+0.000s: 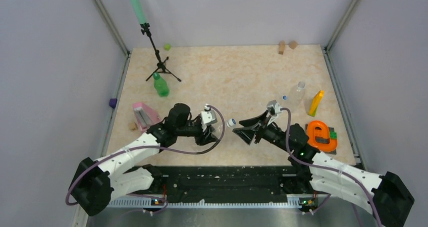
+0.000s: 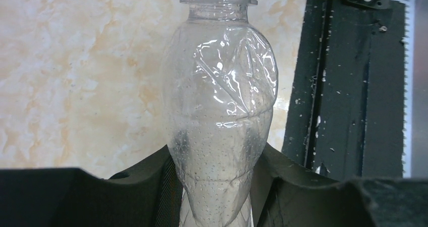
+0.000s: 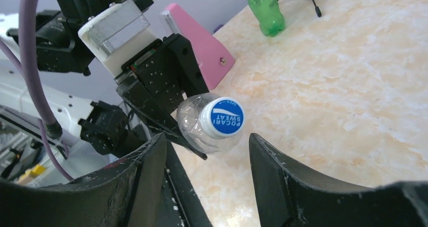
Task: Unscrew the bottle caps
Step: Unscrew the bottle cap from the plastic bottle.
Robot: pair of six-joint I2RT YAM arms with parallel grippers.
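The left arm's jaws are closed on the lower body of a clear bottle (image 2: pixel 222 111). They hold it level above the desk (image 1: pixel 242 70) with its blue cap (image 3: pixel 226 118) aimed at the right arm, probably so that arm can twist it off. The right arm's jaws are spread wide, both short of that cap, touching neither side.

Three bottles show, two capped: one cap blue, one dark green. Beyond the held bottle, to its left, stands a green bottle (image 1: pixel 161 85) with a dark green cap (image 1: pixel 156 75). Beyond it, to its right, stands a second clear bottle (image 1: pixel 296 93), uncapped, with a small blue cap (image 1: pixel 285 98) loose beside it, hard to make out.
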